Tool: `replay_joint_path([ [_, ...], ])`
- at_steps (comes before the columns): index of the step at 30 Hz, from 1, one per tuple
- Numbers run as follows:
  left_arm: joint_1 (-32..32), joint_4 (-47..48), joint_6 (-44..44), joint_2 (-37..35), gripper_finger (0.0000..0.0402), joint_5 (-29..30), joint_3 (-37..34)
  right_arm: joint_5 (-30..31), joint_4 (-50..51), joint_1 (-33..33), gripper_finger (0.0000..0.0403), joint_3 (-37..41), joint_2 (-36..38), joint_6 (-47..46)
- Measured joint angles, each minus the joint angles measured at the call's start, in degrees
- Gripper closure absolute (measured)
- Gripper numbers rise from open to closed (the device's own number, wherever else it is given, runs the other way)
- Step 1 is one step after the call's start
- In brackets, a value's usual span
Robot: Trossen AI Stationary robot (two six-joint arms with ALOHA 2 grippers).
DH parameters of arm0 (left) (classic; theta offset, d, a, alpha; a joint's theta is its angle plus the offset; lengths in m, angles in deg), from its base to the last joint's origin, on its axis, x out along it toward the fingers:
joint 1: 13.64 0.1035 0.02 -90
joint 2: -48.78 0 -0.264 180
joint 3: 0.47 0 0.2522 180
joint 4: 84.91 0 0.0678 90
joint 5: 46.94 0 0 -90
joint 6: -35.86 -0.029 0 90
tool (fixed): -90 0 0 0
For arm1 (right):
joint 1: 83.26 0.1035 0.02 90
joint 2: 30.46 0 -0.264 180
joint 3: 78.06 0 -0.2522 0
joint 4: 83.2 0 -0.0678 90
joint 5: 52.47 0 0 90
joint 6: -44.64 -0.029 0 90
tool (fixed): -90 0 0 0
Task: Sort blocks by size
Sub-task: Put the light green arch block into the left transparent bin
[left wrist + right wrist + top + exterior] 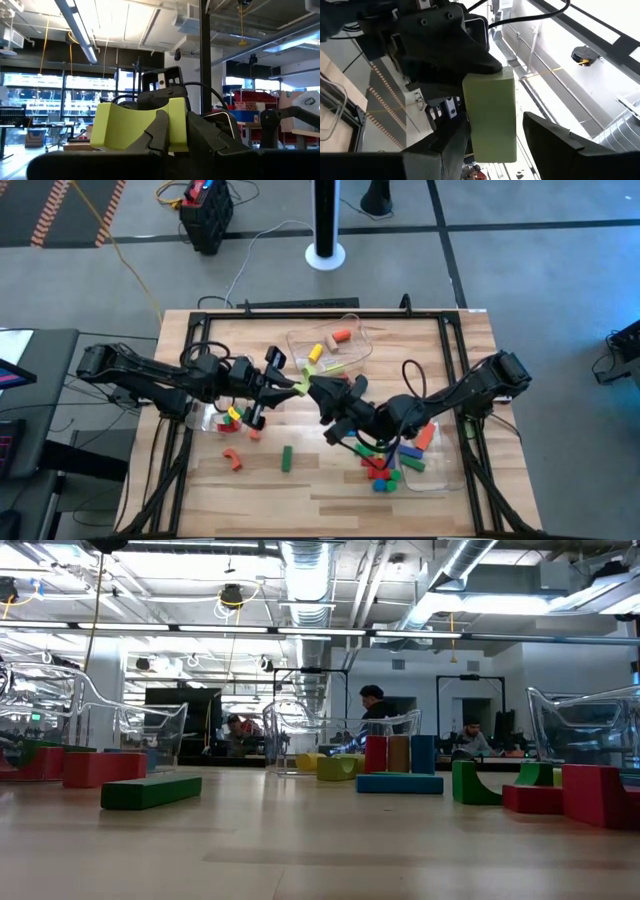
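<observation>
**Q:** Where was the block, and how did it lie?

**A:** The yellow-green block [302, 387] hung in the air over the middle of the table, between my two grippers. In the high view its long axis ran roughly from 1 o'clock to 7 o'clock, across the line joining the two wrists. It touched no bin and no other block.

**Q:** Which gripper had it?

**A:** My left gripper [287, 387] was clamped on the end of the block facing 7 o'clock; the left wrist view showed my dark fingers [159, 131] pressed against its near face. My right gripper [322, 388] sat just beside the block at 3 o'clock, with its jaws standing apart. The right wrist view showed the free end of the block [490, 115] reaching into the gap between them; I could not tell whether either finger touched it.

**Q:** What did the coming move turn on?

**A:** I judged this a handover from left to right. The block's free end reached between my right jaws, so the right gripper needed only to close on it before the left let go. Releasing too early risked a drop onto the table [320, 480].

**Q:** Where would the block go?

**A:** I could not tell. A clear bin [330, 345] lay at 12 o'clock, and others stood at either side.
</observation>
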Motion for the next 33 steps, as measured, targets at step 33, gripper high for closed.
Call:
replay_joint_path([
  [33, -0.24, 2.95, 1.32, 0.04, 0.0327, -0.13, 0.02, 4.82, 3.66, 1.31, 0.0293, 0.0, 0.0, -3.57],
])
